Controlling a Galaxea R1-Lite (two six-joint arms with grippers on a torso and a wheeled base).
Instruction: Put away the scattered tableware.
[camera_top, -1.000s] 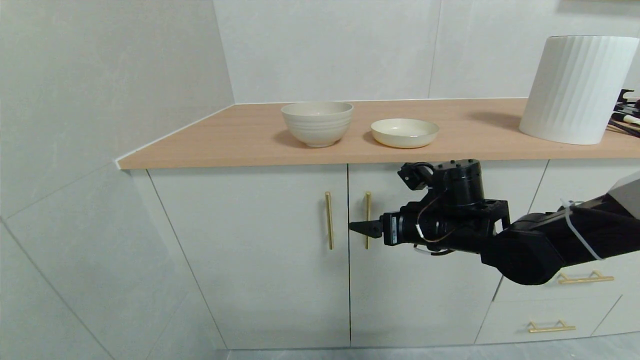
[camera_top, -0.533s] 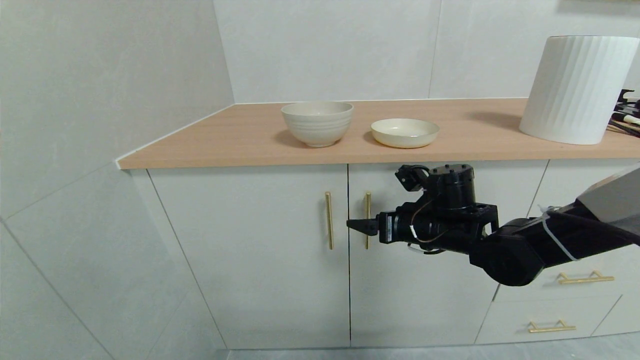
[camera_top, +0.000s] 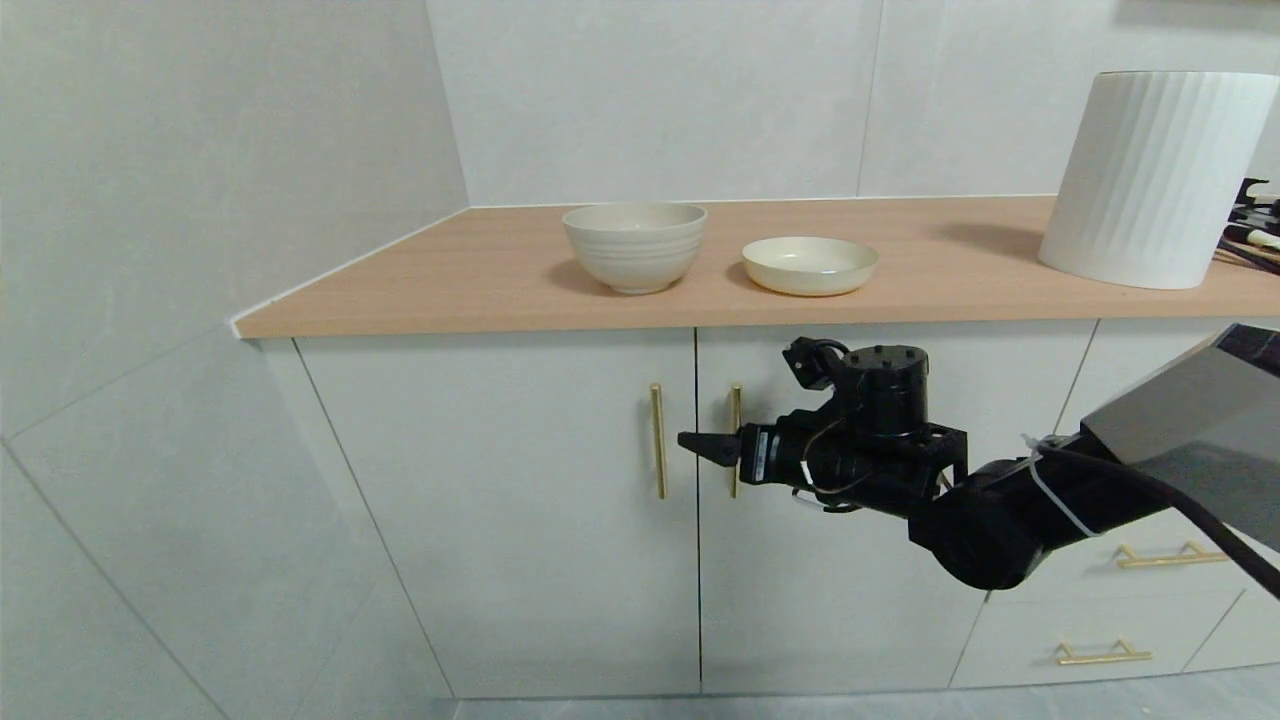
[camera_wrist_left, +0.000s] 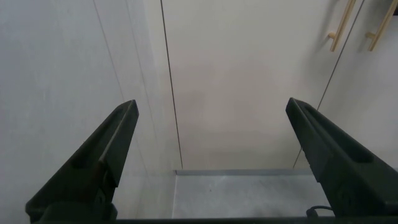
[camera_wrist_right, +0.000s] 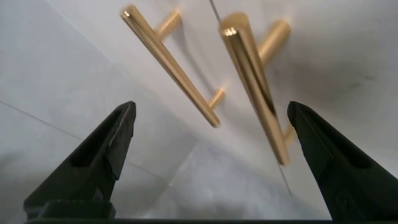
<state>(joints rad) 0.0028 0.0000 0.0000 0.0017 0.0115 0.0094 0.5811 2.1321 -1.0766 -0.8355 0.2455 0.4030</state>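
A beige ribbed bowl (camera_top: 634, 246) and a shallow cream plate (camera_top: 809, 265) stand side by side on the wooden counter (camera_top: 470, 285). Below them are two cabinet doors with upright gold handles, the left handle (camera_top: 657, 440) and the right handle (camera_top: 736, 440). My right gripper (camera_top: 692, 443) hangs in front of the seam between the doors, at handle height. In the right wrist view the right gripper (camera_wrist_right: 210, 112) is open, and both gold handles (camera_wrist_right: 258, 93) show close ahead between its fingers. My left gripper (camera_wrist_left: 211, 112) is open and empty, low, facing a cabinet door (camera_wrist_left: 249, 87) and the floor.
A tall white ribbed container (camera_top: 1152, 180) stands at the counter's right end, with dark utensils (camera_top: 1250, 235) beside it. Drawers with gold handles (camera_top: 1170, 555) sit at the lower right. A tiled wall (camera_top: 150, 300) closes off the left side.
My right arm has moved slightly left, bringing the gripper tip from the seam between the doors to just past it. Bowl and plate have not moved.
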